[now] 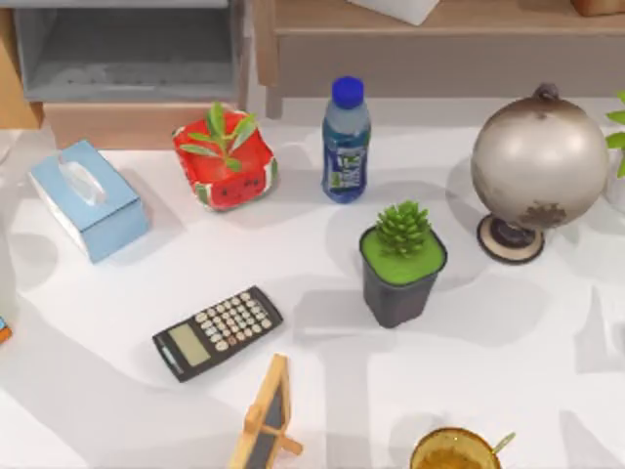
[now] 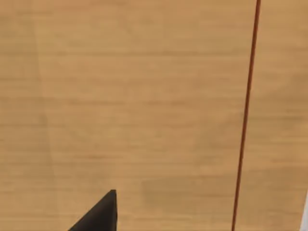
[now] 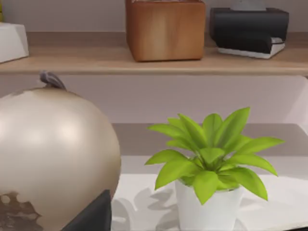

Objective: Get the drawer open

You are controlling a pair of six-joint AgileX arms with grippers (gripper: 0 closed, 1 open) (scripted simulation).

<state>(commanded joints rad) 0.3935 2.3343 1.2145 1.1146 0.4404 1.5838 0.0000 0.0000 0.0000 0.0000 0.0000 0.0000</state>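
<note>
Drawer (image 1: 127,59) at desk's far-left corner looks pulled out. My left tool (image 2: 98,214) faces wood panel (image 2: 144,96); grip state: cannot tell. Keep pull straight.

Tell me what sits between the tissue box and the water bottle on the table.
In the top view, the red watermelon-print planter with a leafy sprout sits between the tissue box and the water bottle.

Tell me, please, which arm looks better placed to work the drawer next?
Probably the left. Its wrist view sits close against a light wooden panel, and the grey-lined open drawer lies at the table's far left. The right wrist view faces the pale metallic globe on the right.
</note>
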